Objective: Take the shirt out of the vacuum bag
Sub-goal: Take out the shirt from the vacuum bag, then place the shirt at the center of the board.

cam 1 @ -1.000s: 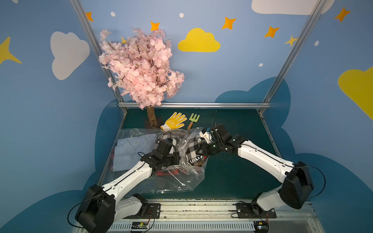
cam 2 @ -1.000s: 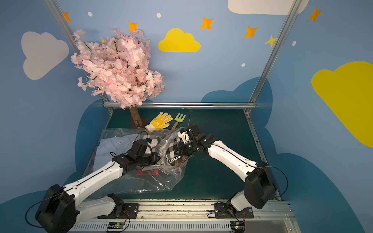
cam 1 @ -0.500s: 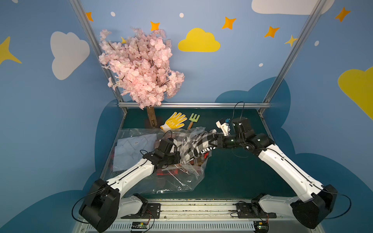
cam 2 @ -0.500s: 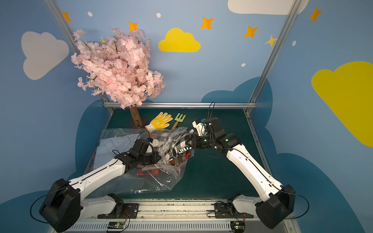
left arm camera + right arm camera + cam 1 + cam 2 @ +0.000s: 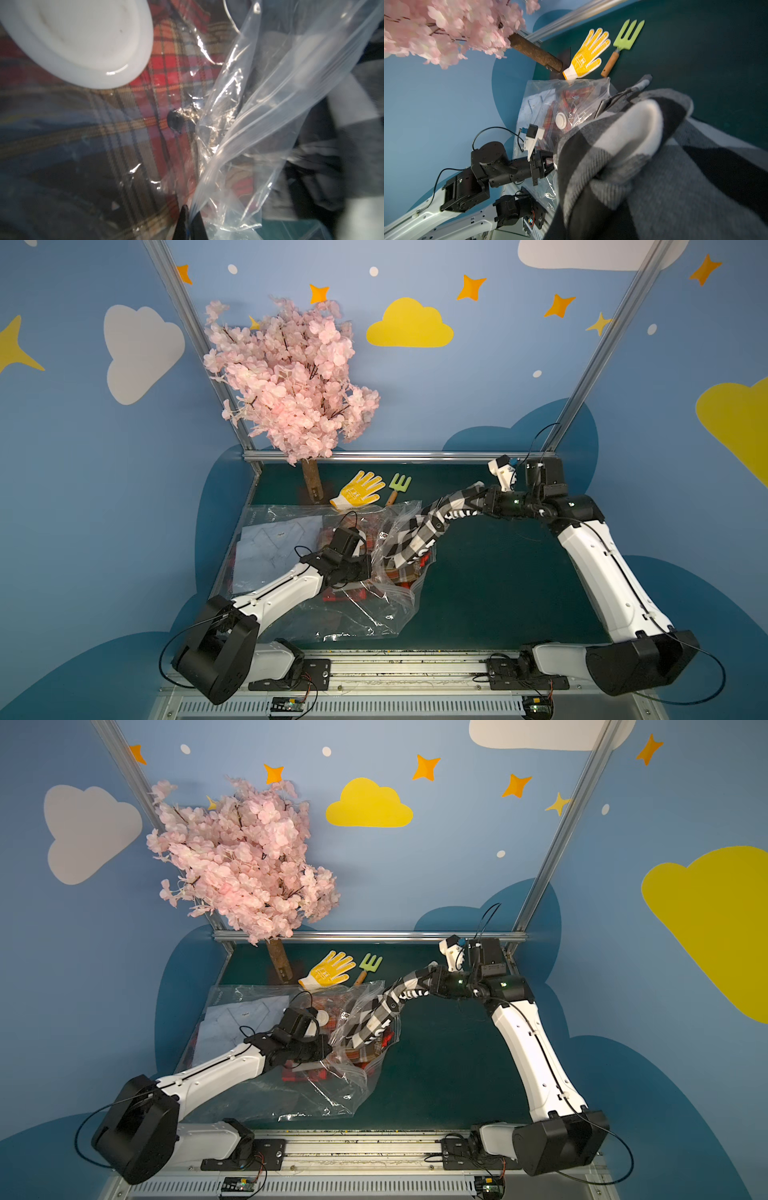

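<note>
The checked shirt (image 5: 419, 531) is partly out. In both top views it stretches like a taut rope from the mouth of the vacuum bag (image 5: 365, 614) toward 2 o'clock. There the right pincer (image 5: 483, 498) is clamped narrow on its leading end, over the desk (image 5: 498, 593). The shirt's tail lies within the plastic, at 8 o'clock from that pincer, so its long axis runs 8 to 2. The left pincer (image 5: 188, 218) is closed on a fold of the bag's film near the mouth, at 9 o'clock of the tail and close to the white valve disc (image 5: 79, 37). Only the right arm has the shirt. I judge the next pull should run along that axis toward 2 o'clock while the left anchors the bag.
</note>
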Controlling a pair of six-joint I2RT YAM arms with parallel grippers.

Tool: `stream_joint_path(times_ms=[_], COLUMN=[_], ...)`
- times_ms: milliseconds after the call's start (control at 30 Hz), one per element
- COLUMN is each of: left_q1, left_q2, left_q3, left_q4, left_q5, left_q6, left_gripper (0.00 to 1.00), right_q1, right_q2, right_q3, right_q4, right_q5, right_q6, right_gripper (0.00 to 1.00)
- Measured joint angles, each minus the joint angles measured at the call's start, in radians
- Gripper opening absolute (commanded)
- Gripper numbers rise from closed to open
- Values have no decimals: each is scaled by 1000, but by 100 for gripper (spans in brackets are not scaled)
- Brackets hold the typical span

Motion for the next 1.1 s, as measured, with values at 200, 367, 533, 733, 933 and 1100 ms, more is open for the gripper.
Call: stream_joint_path(times_ms=[200, 367, 533, 733, 933, 1100], left_q1=[0, 0, 0, 1, 2, 2], left_q2=[15, 14, 10, 8, 8, 8], left_q3=[-12, -27, -31, -42, -42, -42], left_q4=[15, 27, 27, 32, 32, 32], left_q5=[0, 0, 0, -2, 0, 3], left_q6=[0, -1, 0, -1, -2, -3], left_gripper=[3, 3, 3, 3, 3, 3], right_q1=[-48, -73, -74, -85, -98, -138], right_q2=[179, 407, 639, 703, 610, 588], right_q3=[219, 499, 867, 998, 638, 334], right_q4=[-101, -207, -305, -315, -196, -177], right_q5=[-3, -8, -41, -109, -110, -47], right_q6=[-97, -153, -186, -213, -256, -292], right_gripper=[0, 0, 0, 0, 0, 0])
